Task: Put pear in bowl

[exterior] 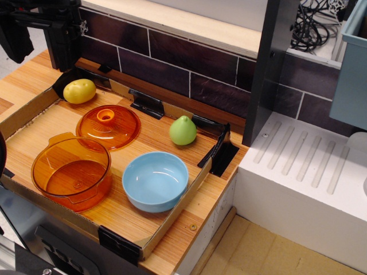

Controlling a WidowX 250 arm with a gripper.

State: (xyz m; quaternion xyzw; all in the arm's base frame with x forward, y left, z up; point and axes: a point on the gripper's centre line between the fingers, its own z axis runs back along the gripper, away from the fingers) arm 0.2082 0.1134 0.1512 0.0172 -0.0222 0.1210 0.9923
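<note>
Light-green pear (183,130) is seen standing upright on the wooden counter (198,215), inside a low cardboard frame (189,192), near the frame's back right corner. The light-blue bowl (155,181) is placed just in front of the pear, apart from it, and nothing is seen inside the bowl. An orange lid (109,126) with a knob is laid flat to the left of the pear. A see-through orange pot (71,172) is set beside the bowl on its left. A yellow potato (79,91) is located at the back left corner. The gripper (40,28) is observed at the top left edge, well apart from the pear; only dark parts are visible, but it is open.
</note>
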